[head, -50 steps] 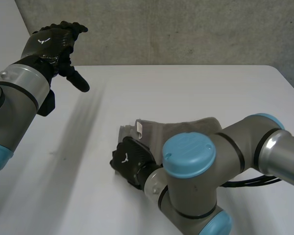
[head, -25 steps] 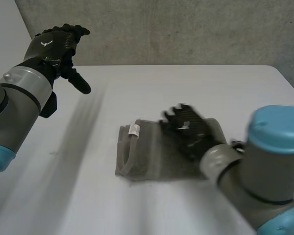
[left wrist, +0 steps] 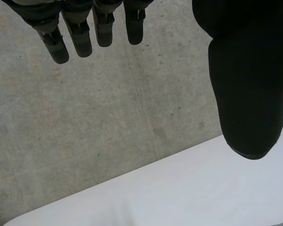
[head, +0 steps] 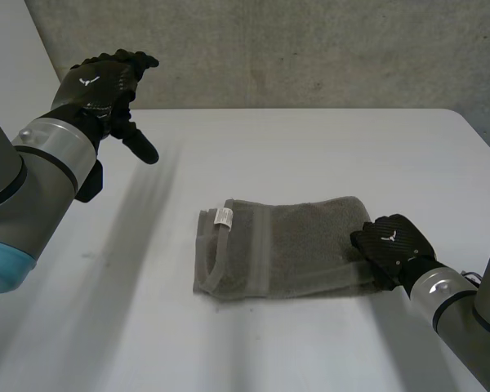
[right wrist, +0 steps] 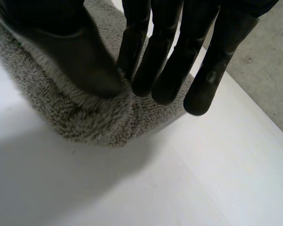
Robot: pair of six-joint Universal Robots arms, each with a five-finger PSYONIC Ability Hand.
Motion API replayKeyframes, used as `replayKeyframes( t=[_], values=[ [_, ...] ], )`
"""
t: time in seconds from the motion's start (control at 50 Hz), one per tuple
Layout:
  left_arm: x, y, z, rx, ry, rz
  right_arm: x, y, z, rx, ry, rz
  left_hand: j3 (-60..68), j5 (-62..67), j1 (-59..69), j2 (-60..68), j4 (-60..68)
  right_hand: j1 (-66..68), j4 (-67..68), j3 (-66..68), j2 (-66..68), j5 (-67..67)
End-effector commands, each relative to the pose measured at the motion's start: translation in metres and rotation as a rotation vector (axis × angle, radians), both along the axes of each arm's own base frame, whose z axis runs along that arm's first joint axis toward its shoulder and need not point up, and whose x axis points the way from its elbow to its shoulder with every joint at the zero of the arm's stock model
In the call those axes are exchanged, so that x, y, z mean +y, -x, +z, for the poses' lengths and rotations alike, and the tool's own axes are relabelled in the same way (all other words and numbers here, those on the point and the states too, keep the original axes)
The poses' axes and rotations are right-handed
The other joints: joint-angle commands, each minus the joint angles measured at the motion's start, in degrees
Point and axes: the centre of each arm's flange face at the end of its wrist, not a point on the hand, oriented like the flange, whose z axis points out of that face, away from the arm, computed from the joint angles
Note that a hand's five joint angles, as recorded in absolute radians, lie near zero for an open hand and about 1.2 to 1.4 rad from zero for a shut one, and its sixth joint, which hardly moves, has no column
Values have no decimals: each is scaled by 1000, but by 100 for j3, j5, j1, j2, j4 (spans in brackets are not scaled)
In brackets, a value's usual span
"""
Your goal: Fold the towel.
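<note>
A grey towel (head: 286, 249) lies folded in the middle of the white table (head: 310, 147), with a small white label (head: 224, 216) at its left end. My right hand (head: 392, 245) sits at the towel's right end. In the right wrist view its thumb and fingers (right wrist: 165, 61) close together on the fluffy edge of the towel (right wrist: 85, 117), pinching it. My left hand (head: 98, 82) is raised above the table's far left corner, well away from the towel. Its fingers (left wrist: 80, 33) are straight and spread, the thumb apart, and it holds nothing.
A grey concrete wall (head: 310, 49) runs behind the table's far edge. Bare tabletop (head: 106, 286) lies left of the towel and in front of it. My right forearm (head: 465, 318) comes in from the near right corner.
My right hand has swept from the towel's left front end, across its top, to its right end, where it has closed on the edge. The left hand drifted slightly right.
</note>
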Motion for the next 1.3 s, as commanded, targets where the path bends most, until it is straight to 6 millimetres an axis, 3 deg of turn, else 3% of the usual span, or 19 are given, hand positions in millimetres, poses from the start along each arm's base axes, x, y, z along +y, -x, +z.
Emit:
replayKeyframes(
  t=[0.02, 0.24, 0.34, 0.38, 0.4, 0.44, 0.46, 0.56, 0.66, 0.74, 0.8, 0.82, 0.84, 0.86, 0.98, 1.1, 1.14, 1.24, 1.3],
  values=[
    [0, 0, 1, 2, 3, 0, -3, 1, 0, -7, 13, -18, 39, -195, -2, 57, 53, 649, 654, 657, 651, 654],
    [1, 0, 3, 3, 7, 0, -5, -2, 8, 9, 58, -5, 39, -195, -2, 57, 53, 649, 654, 657, 651, 654],
    [1, -1, 5, 6, 14, 0, -19, -17, 35, 35, 188, 37, 34, -200, -6, 52, 49, 649, 654, 657, 651, 654],
    [1, -2, 7, 11, 17, 3, 1, -63, 57, 21, 296, 195, 34, -200, -6, 52, 49, 649, 654, 657, 651, 654],
    [1, -2, 7, 11, 17, 3, 1, -64, 57, 21, 296, 196, 34, -200, -6, 52, 49, 649, 654, 657, 651, 654],
    [2, -2, 7, 11, 19, 3, 31, -114, 67, 0, 359, 363, 34, -200, -6, 52, 49, 649, 654, 657, 651, 654],
    [2, -2, 9, 13, 23, 3, 31, -114, 67, 0, 359, 363, 34, -200, -6, 52, 49, 649, 654, 657, 651, 654],
    [3, -3, 15, 23, 37, 4, 77, -177, 44, 34, 309, 593, 34, -200, -6, 52, 49, 649, 654, 657, 651, 654],
    [1, -4, 15, 24, 40, 10, 107, -198, 12, 90, 223, 698, 34, -200, -6, 52, 49, 649, 654, 657, 651, 654],
    [2, -4, 14, 23, 37, 9, 110, -198, 10, 98, 195, 697, 34, -200, -6, 52, 49, 649, 654, 657, 651, 654],
    [2, -4, 14, 23, 37, 7, 108, -196, 28, 68, 216, 675, 34, -200, -6, 52, 49, 522, 527, 530, 524, 527],
    [2, -4, 14, 23, 37, 7, 106, -193, 38, 42, 217, 651, 34, -200, -6, 52, 49, -3409, -3404, -3401, -3408, -3404],
    [2, -3, 14, 23, 36, 6, 106, -193, 38, 41, 217, 651, 34, -200, -6, 52, 49, -3449, -3443, -3441, -3447, -3444],
    [2, -3, 12, 20, 30, 4, 98, -186, 47, 10, 201, 607, 34, -200, -6, 52, 49, -6351, -6346, -6343, -6349, -6346],
    [2, -1, 3, 7, 9, -2, 65, -146, 85, -202, 103, 403, 34, -200, -6, 52, 49, -6351, -6346, -6343, -6349, -6346],
    [1, 9, -18, -11, -48, -23, 39, -117, 95, -396, 25, 253, 34, -200, -6, 52, 49, -6351, -6346, -6343, -6349, -6346],
    [3, 14, -25, -20, -68, -40, 20, -101, 90, -453, -32, 167, 39, -195, -2, 57, 53, -6351, -6346, -6343, -6349, -6346],
    [14, 37, -77, -52, -219, -97, 10, -96, 63, -431, -135, 127, 39, -195, -2, 57, 53, -6351, -6346, -6343, -6349, -6346],
    [19, 41, -94, -63, -266, -103, 3, -95, 42, -405, -193, 98, 39, -195, -2, 57, 53, -6351, -6346, -6343, -6349, -6346]
  ],
)
